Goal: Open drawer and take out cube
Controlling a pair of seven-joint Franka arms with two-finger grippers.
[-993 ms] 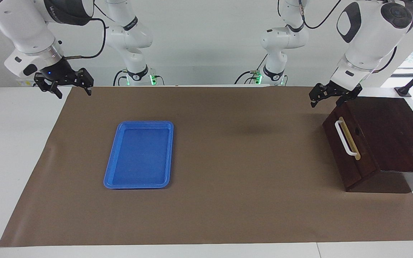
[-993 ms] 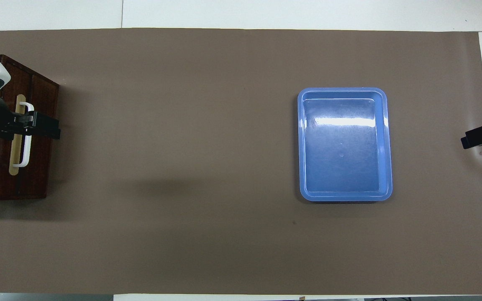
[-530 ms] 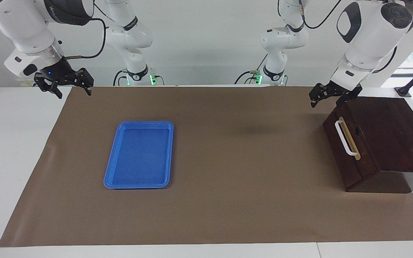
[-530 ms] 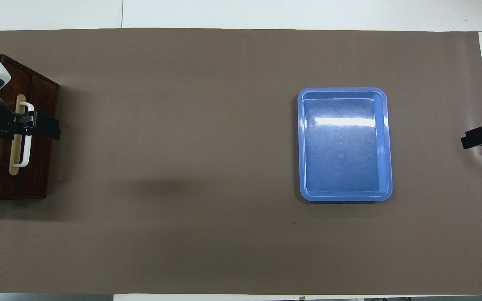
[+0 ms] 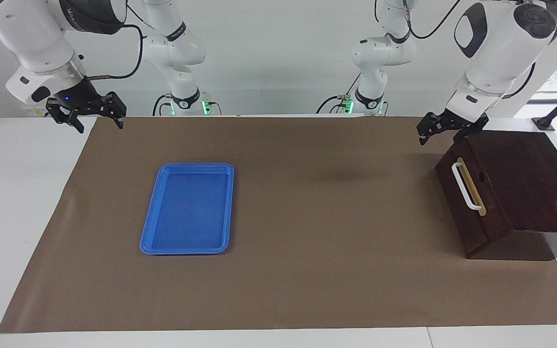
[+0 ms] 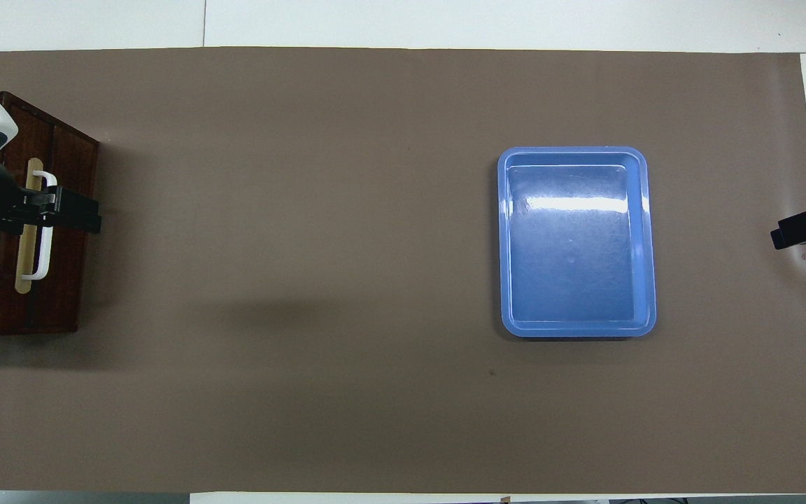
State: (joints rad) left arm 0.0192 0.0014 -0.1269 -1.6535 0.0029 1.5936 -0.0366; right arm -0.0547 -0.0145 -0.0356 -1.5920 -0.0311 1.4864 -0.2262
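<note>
That dark brown wooden drawer (image 5: 481,193), shut at the left arm's end of the brown mat (image 5: 307,270), looks stiff and heavy, so hook its white bar handle (image 5: 464,186); left gripper (image 5: 445,129) above it and right gripper (image 5: 87,113) both empty, fingers spread.

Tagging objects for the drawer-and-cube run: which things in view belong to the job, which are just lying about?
Job:
- drawer, shut, at the left arm's end
- its white handle
- left claw, open, above the drawer's handle side
- cube: not visible

Lying about:
- blue tray, empty
- right claw, open, waiting
</note>
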